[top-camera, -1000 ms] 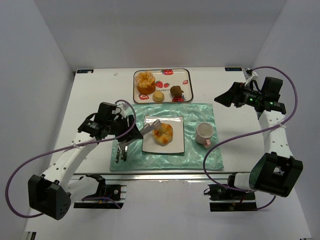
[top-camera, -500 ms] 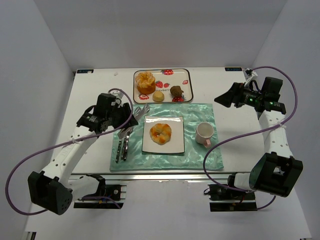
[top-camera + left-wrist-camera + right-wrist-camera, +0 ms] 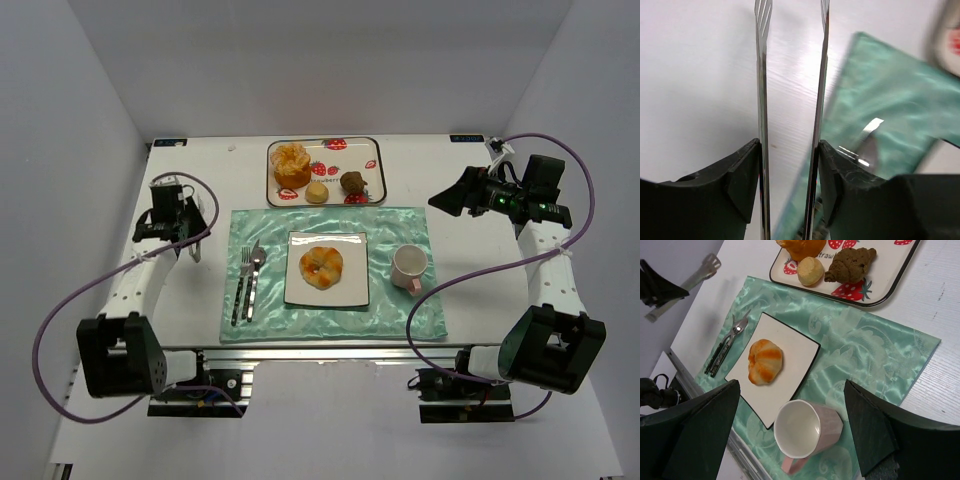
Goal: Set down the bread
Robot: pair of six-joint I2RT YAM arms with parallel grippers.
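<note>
The bread (image 3: pixel 322 265) sits on the middle of a square white plate (image 3: pixel 350 292), free of both grippers, orange-red patch up. The plate lies on a green placemat (image 3: pixel 400 322) spread across the white table (image 3: pixel 200 165).

The left gripper (image 3: pixel 792 15) is out to the left of the placemat, well apart from the bread, over bare table just beside the mat's left edge. The two long blades of the metal tongs it holds stand parallel with a moderate gap between them. Only tabletop shows through the gap, so the tongs hold nothing. A fork (image 3: pixel 241 285) and a second utensil (image 3: pixel 254 285), which I cannot name for sure, lie side by side on the mat's left part. They are between this gripper and the plate, close to the plate's left edge but not touching it.

The right gripper (image 3: pixel 438 199) hangs above the mat's far right corner. In its wrist view the dark fingers (image 3: pixel 700 425) are spread wide with nothing held between them. A pale pink cup (image 3: pixel 409 265) stands upright on the mat just to the right of the plate, its handle toward the near edge.

Beyond the mat, touching or nearly touching its far edge, is a strawberry-print tray (image 3: pixel 325 160). It carries a tall orange fluted cake (image 3: pixel 291 165), a small pale bun (image 3: pixel 317 193) and a brown pastry (image 3: pixel 351 182), each apart from the others.
</note>
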